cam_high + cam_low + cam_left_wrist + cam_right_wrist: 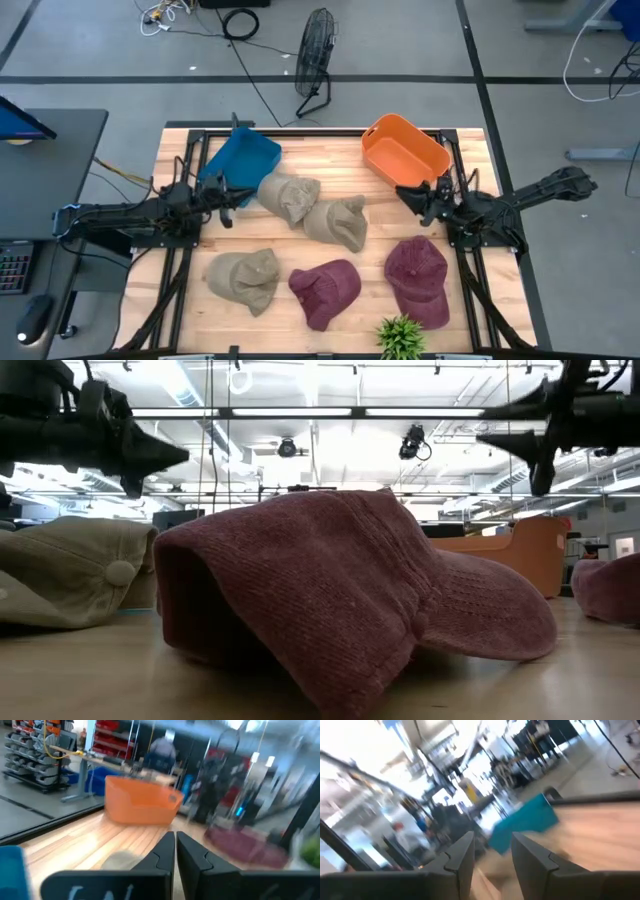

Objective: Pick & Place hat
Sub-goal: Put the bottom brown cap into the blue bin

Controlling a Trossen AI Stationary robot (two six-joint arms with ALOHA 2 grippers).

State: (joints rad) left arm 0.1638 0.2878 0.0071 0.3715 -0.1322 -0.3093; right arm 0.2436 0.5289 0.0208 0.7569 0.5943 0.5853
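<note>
Grey concrete floor (420, 40) crossed by dark tape lines, strewn with cables (240, 25). Black floor fan (315, 60) beyond the wooden desk (330, 150). Ceiling strip lights (330, 412) overhead.

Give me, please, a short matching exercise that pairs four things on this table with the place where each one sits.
Things:
1. blue bin
2. orange bin
3. green plant
4. left gripper

Places:
A. at the table's front edge, near the maroon hats
B. back right of the table
C. back left of the table
D. just in front of the blue bin, beside a tan hat

Pairs: 1-C, 2-B, 3-A, 4-D
</note>
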